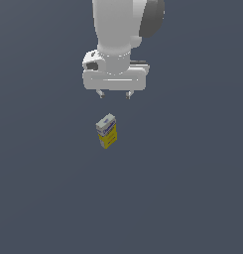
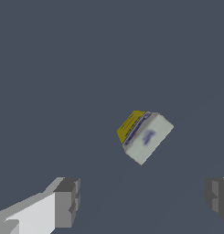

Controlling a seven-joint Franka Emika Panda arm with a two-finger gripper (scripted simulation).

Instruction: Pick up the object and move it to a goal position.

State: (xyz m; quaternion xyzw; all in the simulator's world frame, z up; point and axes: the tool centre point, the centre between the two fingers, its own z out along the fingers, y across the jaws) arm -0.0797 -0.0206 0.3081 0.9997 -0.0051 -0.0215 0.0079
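A: Where do we find the carton relative to the gripper?

B: In the exterior view we see it beneath the gripper, apart from it, with a clear gap between the fingertips and the carton's top. It sits a little toward the exterior view's left of the gripper's midline, closer to the left fingertip than to the other. Nothing touches it.

A: And the gripper itself?

B: We see its jaws spread wide and empty. In the wrist view the two grey fingers stand far apart, and the carton lies beyond them, between their lines but nearer the finger at the picture's edge.

A: What can we say of shapes and surfaces?

B: The gripper body is a smooth, white, blocky bar under a rounded white wrist with a dark grey cap on the arm above it. The fingers are grey, boxy and faceted. The desk is a flat, uniform dark blue-grey with no texture that we can make out.

A: How does the carton look?

B: We see a small rectangular box, narrower than the gripper, standing upright on the desk and turned at an angle to the gripper's bar. Its lower part is yellow; its top is white-grey with blurred blue-purple print that we cannot read.
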